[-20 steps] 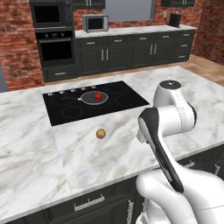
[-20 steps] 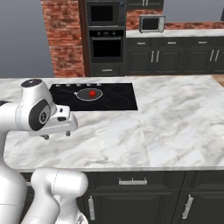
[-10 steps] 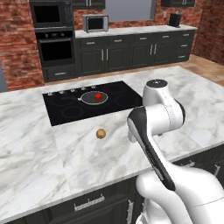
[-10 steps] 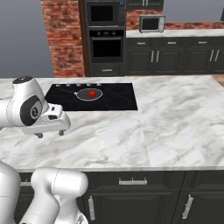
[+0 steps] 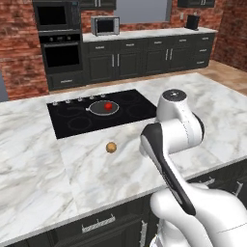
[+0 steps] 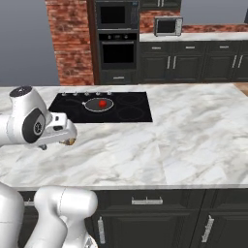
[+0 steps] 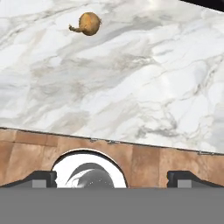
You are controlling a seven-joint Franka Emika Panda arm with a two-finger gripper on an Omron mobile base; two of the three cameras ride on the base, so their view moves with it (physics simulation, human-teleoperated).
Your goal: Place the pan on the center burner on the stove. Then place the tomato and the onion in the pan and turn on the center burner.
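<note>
One pan (image 5: 103, 108) sits on the stove (image 5: 77, 120) center burner, holding one tomato (image 5: 108, 104); one onion (image 5: 111, 147) lies on the desk (image 5: 96, 169) nearer; gripper (image 7: 112, 177) jaws apart, empty

White marble island counter (image 5: 38, 159); microwave (image 5: 105, 25) on back counter (dark cabinets below); wall oven (image 6: 116, 51).

I see a glossy black glass stove (image 5: 96, 113), a polished white marble counter (image 5: 58, 169), a shiny red tomato (image 5: 108, 104) and a dull papery onion (image 7: 89, 23).
</note>
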